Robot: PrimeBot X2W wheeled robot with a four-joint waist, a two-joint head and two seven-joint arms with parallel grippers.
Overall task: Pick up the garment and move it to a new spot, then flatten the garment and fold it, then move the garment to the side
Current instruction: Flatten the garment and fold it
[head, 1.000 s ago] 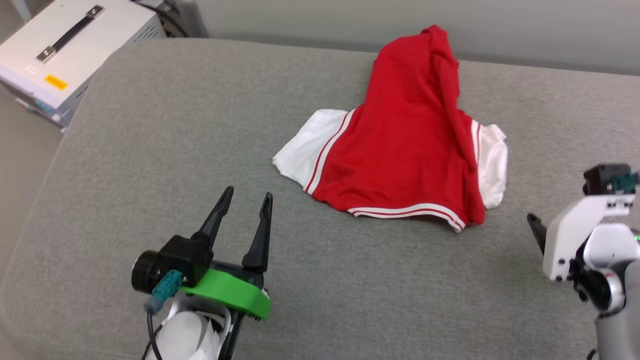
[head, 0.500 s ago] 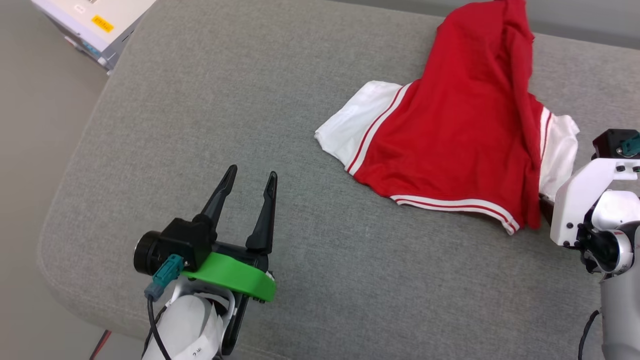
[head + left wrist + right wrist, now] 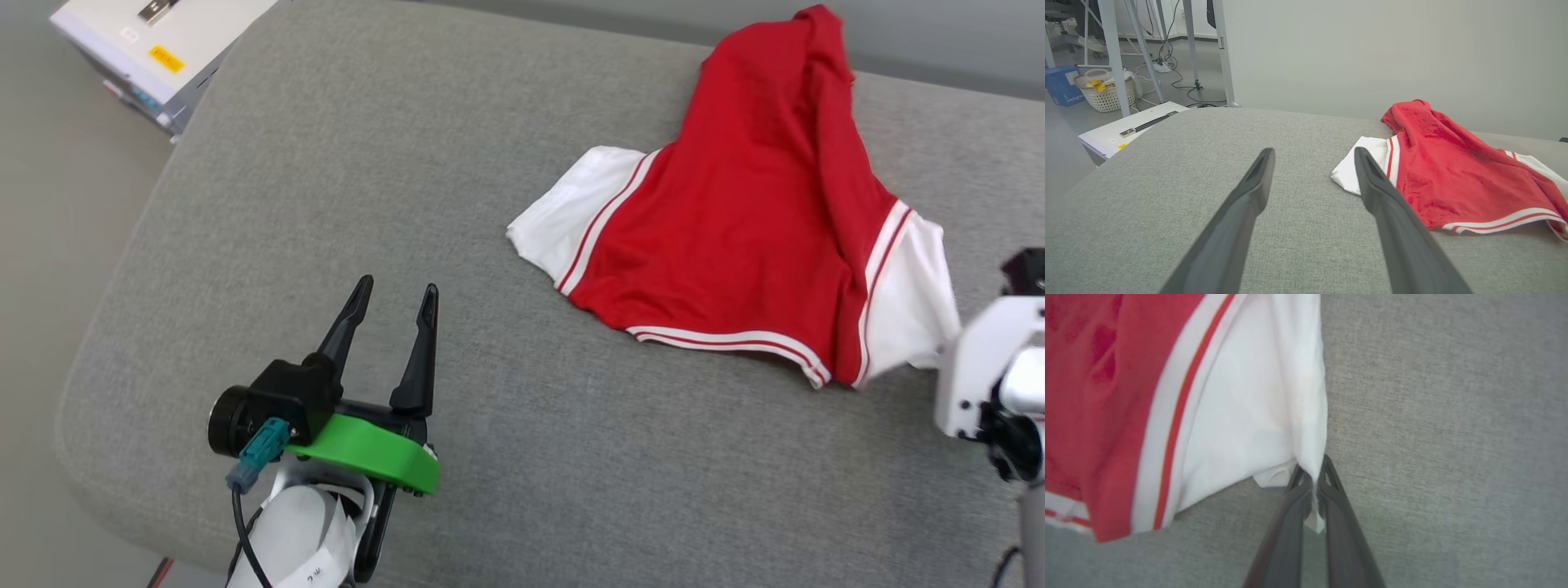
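Right gripper (image 3: 1310, 470) is clamped on the outer edge of the shirt's white sleeve (image 3: 1241, 408), with a small tuft of cloth poking out between the two fingers just below their tips. From that pinch the shirt (image 3: 735, 220) spreads forward and to the robot's left across the grey cushion (image 3: 326, 180). Its long axis runs from the striped band nearest the robot up to a raised, bunched red end near the cushion's back edge. This arm is clearly the nearer one, so any lift or drag looks set to start from this corner. Left gripper (image 3: 397, 287) hangs over the near left part of the cushion with its fingers spread and nothing between them. It is well apart from the shirt, which lies ahead and to its right, the other white sleeve (image 3: 1359, 171) being the closest part. In the head view the right fingers are hidden behind the arm's white wrist housing. No print shows on the red cloth, and whether the far bunched end is collar or hem cannot be told.
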